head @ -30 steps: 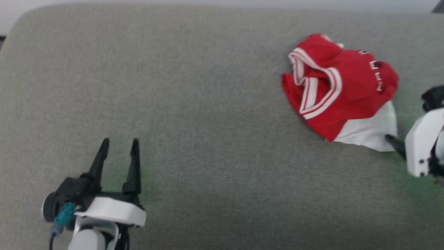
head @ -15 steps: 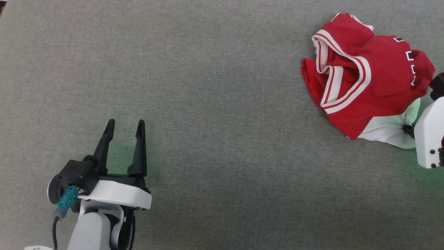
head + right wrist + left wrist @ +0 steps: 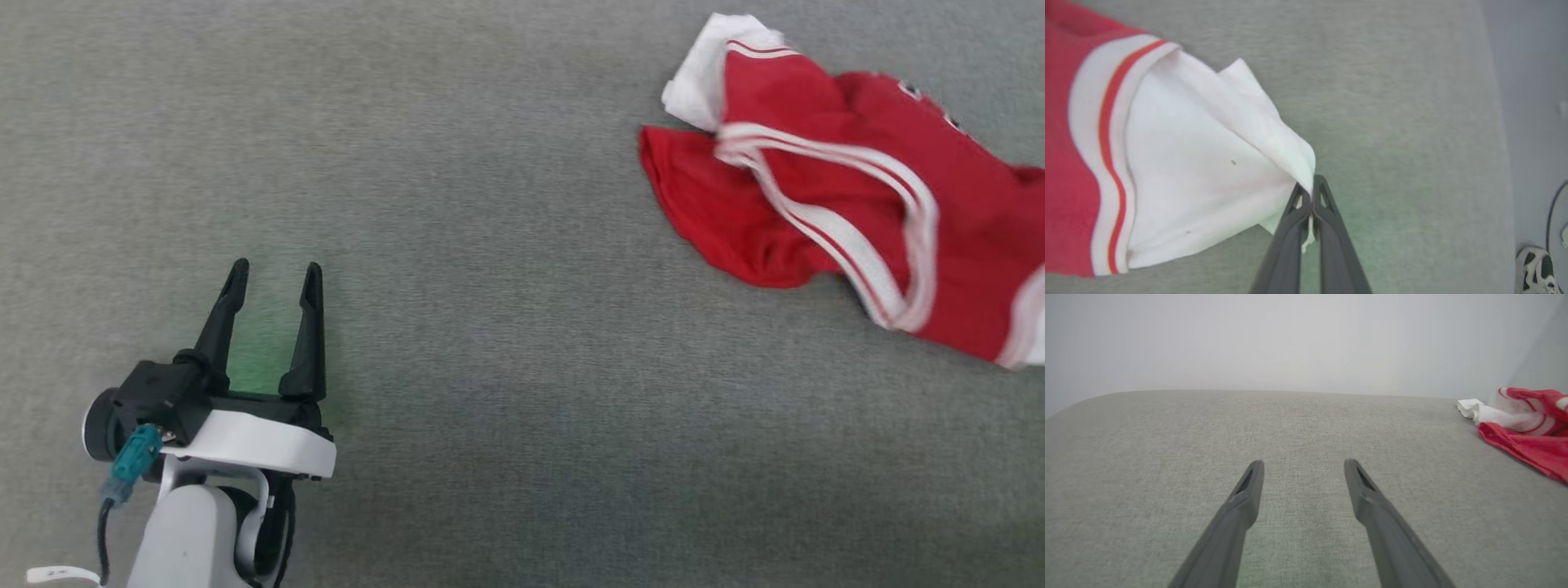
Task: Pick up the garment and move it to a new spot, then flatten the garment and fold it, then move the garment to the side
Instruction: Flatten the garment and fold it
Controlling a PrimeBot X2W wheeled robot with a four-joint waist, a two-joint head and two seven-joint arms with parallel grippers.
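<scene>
The garment is a red jersey with white sleeves and striped trim, stretched out at the upper right of the grey cushioned surface and running off the head view's right edge. My right gripper is shut on the edge of its white sleeve, the cloth pinched between the two dark fingers. Far off at the lower left, my left gripper stands open with nothing between its fingers. In the left wrist view the garment lies at the right, beyond the open left gripper.
The grey cushion's far edge meets a pale wall. In the right wrist view the cushion's side edge drops to the floor, where a person's shoe and a cable show at the lower right.
My right gripper has shut on the white sleeve and pulled it rightwards, stretching the bunched jersey out. The head camera has shifted. The left gripper stays open.
</scene>
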